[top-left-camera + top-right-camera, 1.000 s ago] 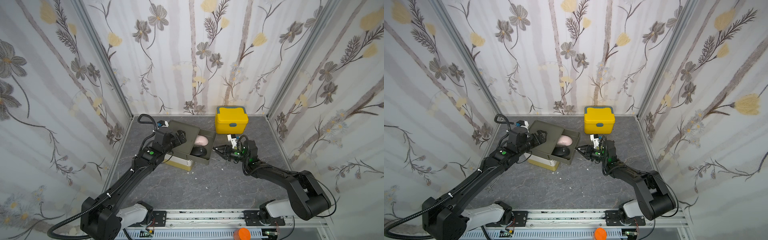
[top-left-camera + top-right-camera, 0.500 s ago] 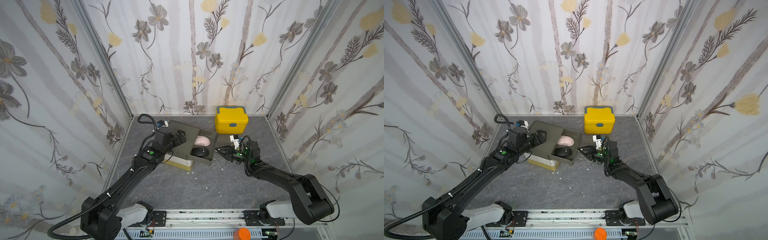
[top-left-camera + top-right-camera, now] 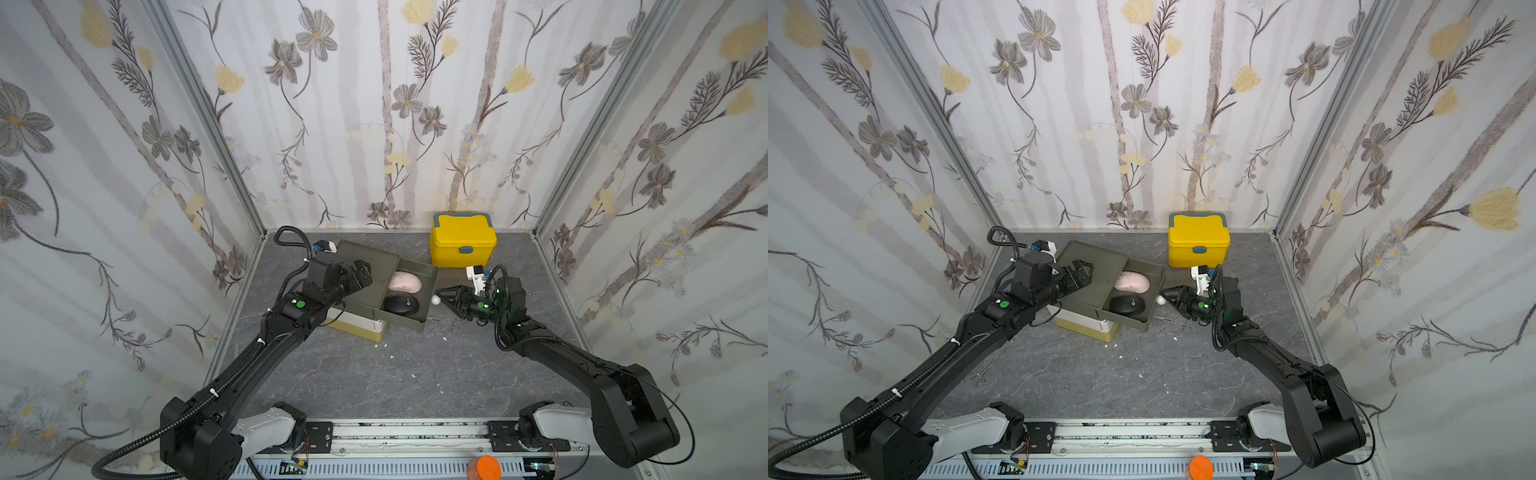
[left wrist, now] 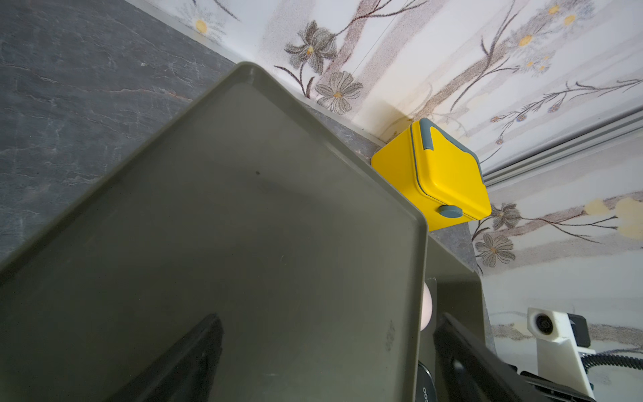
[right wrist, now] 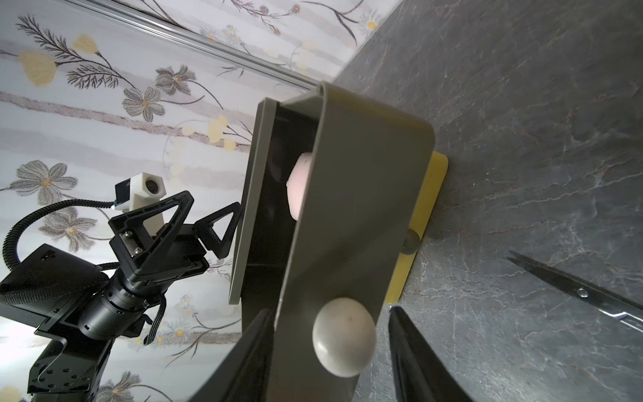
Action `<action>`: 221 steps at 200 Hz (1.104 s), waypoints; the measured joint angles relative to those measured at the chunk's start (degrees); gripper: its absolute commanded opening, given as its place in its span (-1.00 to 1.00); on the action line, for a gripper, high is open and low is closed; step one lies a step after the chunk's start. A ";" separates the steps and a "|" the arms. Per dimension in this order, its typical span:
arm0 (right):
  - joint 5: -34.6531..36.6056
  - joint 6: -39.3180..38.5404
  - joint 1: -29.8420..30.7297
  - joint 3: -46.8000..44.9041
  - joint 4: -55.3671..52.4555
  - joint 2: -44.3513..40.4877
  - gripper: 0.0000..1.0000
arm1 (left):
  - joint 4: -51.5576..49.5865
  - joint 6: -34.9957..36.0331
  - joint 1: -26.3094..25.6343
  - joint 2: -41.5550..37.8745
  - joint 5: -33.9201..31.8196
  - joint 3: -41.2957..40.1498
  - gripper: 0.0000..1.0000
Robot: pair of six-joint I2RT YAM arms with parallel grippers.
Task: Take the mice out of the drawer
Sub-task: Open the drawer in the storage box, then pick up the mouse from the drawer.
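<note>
From where I stand, the olive drawer (image 3: 432, 282) is pulled partway out of its casing (image 4: 243, 209), which sits on a pale yellow unit (image 3: 357, 328) on the desk (image 3: 374, 374). Two mice lie side by side in the open part: a pink mouse (image 3: 404, 282) towards the back wall and a rounder black mouse (image 3: 401, 304) nearer the front. I see no mouse out on the desk, so the emptying looks not yet begun. The right claw (image 3: 445, 296) sits at the drawer's front, its jaws spread to either side of the white knob (image 5: 343, 337) with a gap on both sides in the right wrist view, so it pinches nothing. That placement fits a pull on the knob, and I judge the opening step to be done. The left claw (image 3: 360, 274) hangs over the flat top of the casing, jaws spread wide and empty, probably there to keep the light stack from sliding when the drawer is tugged. A pair of scissors (image 5: 584, 296) lies on the desk just beside the right claw, and a yellow lidded box (image 3: 463, 245) stands behind it near the back wall. Both narrow the room for setting a mouse down on that side.
</note>
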 measured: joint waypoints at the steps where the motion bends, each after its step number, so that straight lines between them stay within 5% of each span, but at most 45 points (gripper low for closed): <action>1: 0.28 -0.39 -0.15 0.22 -0.63 -0.24 0.17 | -0.07 -0.02 0.00 -0.09 0.02 0.04 0.94; 79: 15.08 -21.42 2.14 19.91 -27.45 -3.37 0.43 | -0.35 -1.18 -0.55 -2.47 3.39 0.98 0.93; 154: 24.44 -46.97 16.20 43.45 -42.34 13.18 0.52 | 0.46 -3.08 -1.64 -4.61 4.11 -1.64 0.94; 221: 25.64 -65.24 18.45 52.72 -51.80 24.24 0.62 | 0.50 -3.23 -1.64 -6.88 1.18 -2.56 0.95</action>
